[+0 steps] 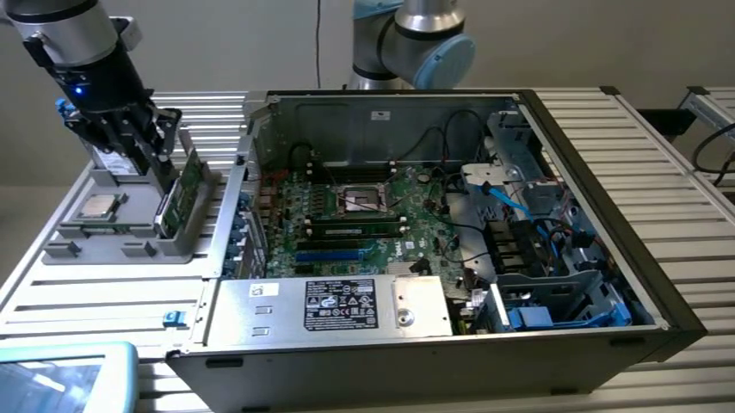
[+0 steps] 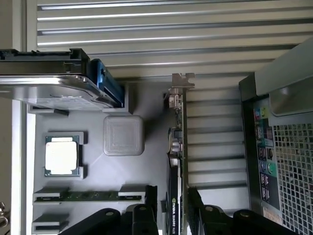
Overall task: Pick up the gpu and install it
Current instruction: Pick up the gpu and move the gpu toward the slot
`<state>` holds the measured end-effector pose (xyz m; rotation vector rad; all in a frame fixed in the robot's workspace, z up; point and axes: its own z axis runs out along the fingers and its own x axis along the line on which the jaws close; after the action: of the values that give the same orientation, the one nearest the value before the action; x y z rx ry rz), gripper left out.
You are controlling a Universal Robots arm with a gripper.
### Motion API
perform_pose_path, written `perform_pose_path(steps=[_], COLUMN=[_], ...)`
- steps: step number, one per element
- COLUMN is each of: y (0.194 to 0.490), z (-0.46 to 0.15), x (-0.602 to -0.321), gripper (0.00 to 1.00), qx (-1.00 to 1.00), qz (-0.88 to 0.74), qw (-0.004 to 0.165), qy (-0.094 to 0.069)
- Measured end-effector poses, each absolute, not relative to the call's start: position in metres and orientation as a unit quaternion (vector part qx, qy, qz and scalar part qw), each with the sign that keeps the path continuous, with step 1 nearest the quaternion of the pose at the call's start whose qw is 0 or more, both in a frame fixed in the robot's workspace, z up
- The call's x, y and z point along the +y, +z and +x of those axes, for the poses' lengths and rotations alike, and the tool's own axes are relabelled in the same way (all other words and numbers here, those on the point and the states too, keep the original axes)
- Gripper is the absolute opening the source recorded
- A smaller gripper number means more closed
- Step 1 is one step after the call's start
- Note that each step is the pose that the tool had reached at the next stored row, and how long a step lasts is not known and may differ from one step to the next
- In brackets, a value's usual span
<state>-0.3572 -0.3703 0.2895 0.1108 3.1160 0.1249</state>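
Note:
The gpu [image 1: 181, 196] stands on its edge in a slot of the grey holder tray [image 1: 115, 237] at the exterior view's left. In the wrist view the gpu [image 2: 178, 147] is edge-on, its black cover on one face and its silver end bracket [image 2: 181, 82] at the far end. My gripper [image 1: 158, 165] is down at the card's top edge. Its black fingers [image 2: 146, 215] stand on either side of the card, my gripper [image 2: 174, 203] open around it, with a small gap on the cover side. The card still rests in the tray.
The tray also holds a silver hard drive with blue tabs [image 2: 58, 90], a square CPU chip [image 2: 61, 156] and a memory stick [image 2: 90, 196]. The open computer case [image 1: 574, 215] with its motherboard [image 1: 356, 219] lies to the exterior view's right. A second arm [image 1: 414, 43] stands behind it.

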Motion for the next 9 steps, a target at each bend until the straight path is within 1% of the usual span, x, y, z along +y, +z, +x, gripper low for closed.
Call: perform_pose_path(steps=[9], y=[0.273], z=[-0.346], x=[-0.376], gripper=[0.38], qx=[0.998], qz=[0.036], qw=[0.011], qy=[0.040])
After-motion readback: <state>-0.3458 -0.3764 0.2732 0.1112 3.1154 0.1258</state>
